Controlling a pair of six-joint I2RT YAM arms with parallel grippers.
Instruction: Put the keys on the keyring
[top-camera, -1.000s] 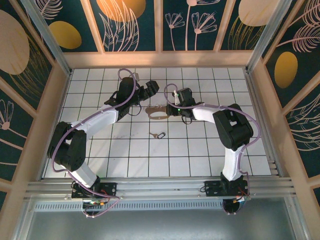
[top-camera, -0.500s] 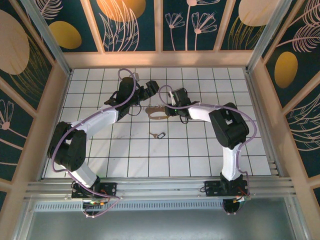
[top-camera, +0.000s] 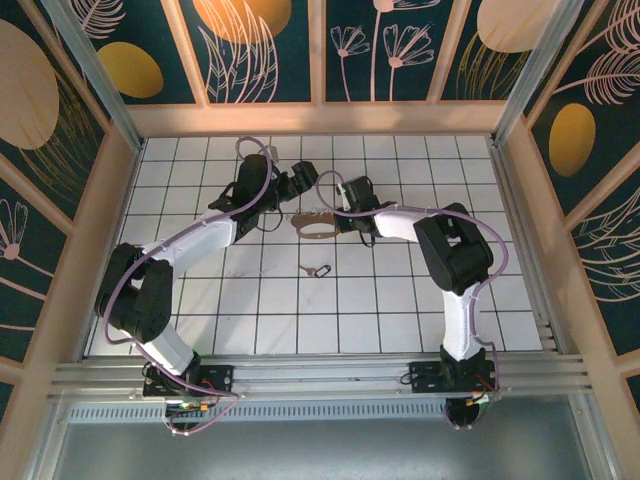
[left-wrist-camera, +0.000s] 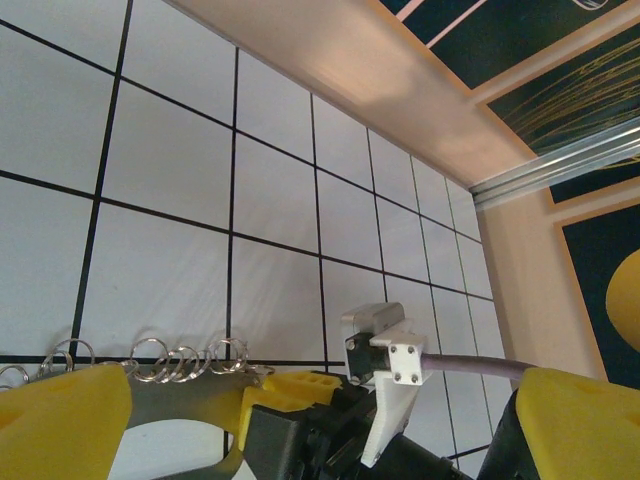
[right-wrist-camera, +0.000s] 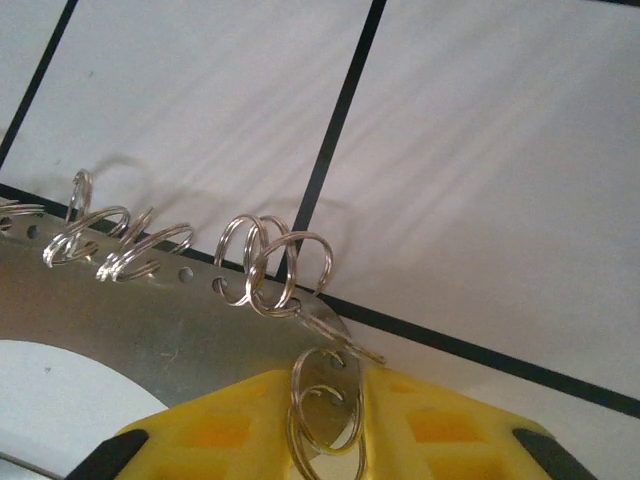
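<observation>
Nearest us, just below the frame's centre, we see the key (top-camera: 318, 270) lying alone on the white tiles (top-camera: 400, 300), apart from the keyring (top-camera: 314, 226) just above it. The right gripper (right-wrist-camera: 325, 392) is almost closed, pinching that keyring's metal end. Farther up and left, the left gripper (top-camera: 289, 188) hangs wide open, holding nothing.

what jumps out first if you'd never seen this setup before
The keyring sits mid-table in the top view with both grippers crowded onto it, and a lone key lies on the tiles just nearer the bases. Up close, a row of small metal rings lines its strap, the right gripper pinching the end one between yellow fingers. The left gripper stands wide open close by.
</observation>
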